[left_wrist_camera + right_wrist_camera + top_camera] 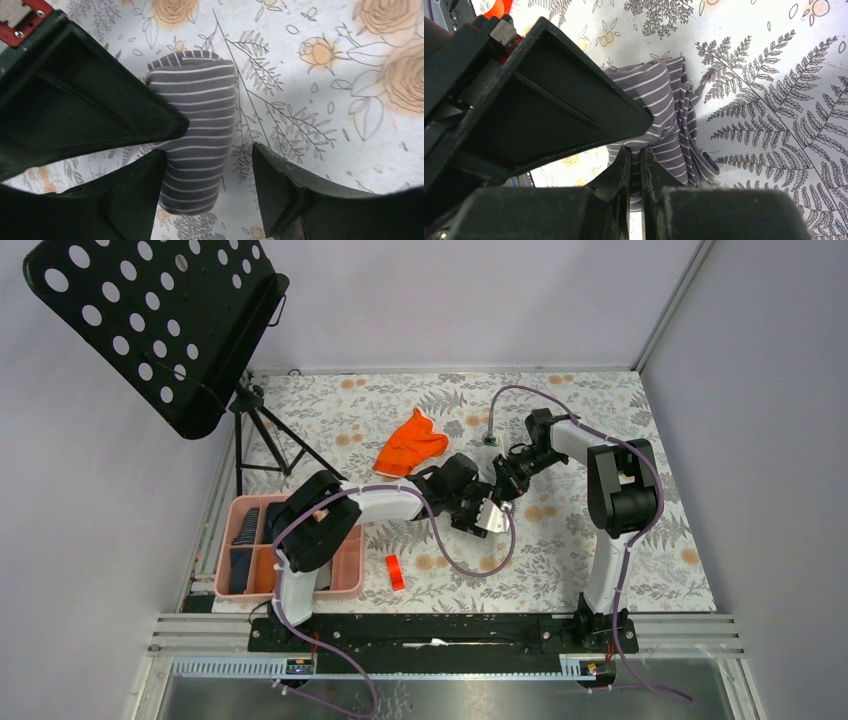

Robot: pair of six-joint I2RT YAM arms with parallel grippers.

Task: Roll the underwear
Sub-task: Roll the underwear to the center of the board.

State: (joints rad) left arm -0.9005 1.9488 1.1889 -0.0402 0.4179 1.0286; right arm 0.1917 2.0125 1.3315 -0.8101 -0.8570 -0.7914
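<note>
The left gripper (207, 155) straddled the rolled grey striped underwear (195, 115) near the table's (640, 540) centre, fingers released, while the right gripper (636, 162) clenched the garment's loose edge. Orange underwear (408, 445) lay toward the far edge.

Left arm (390, 502), right arm (600, 575): white links, black joints, purple cables (520, 388); 2 black wedge-shaped fingers (75, 100) each.

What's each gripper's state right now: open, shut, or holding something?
Left gripper: open, jaws either side of the rolled grey striped underwear.
Right gripper: shut on the grey striped underwear.
</note>
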